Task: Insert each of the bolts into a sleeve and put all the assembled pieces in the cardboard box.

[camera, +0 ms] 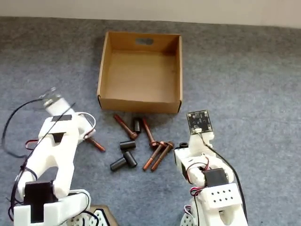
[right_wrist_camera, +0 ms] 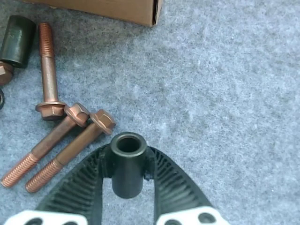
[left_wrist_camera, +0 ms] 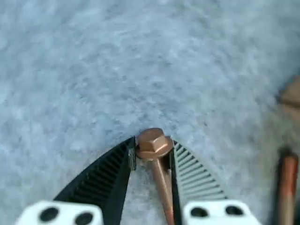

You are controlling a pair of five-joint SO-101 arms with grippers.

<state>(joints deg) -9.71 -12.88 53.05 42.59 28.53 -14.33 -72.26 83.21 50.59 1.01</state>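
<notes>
Grey felt-covered table [camera: 244,70], open cardboard box [camera: 139,104] set toward the back, copper bolts [camera: 125,126] and black sleeves [camera: 127,145] scattered just before it.

Crouched side by side over the counter [camera: 254,75], gripping with both tools.

At left, folded forward on the left arm [camera: 56,150], pinching a bolt [left_wrist_camera: 161,183] just below its head in the left tool [left_wrist_camera: 152,145], ribbed fingers [left_wrist_camera: 110,171] tight on both sides. At right, angled inward on the right arm [camera: 207,174], clamping a sleeve [right_wrist_camera: 127,173] in the right tool [right_wrist_camera: 129,151].
</notes>
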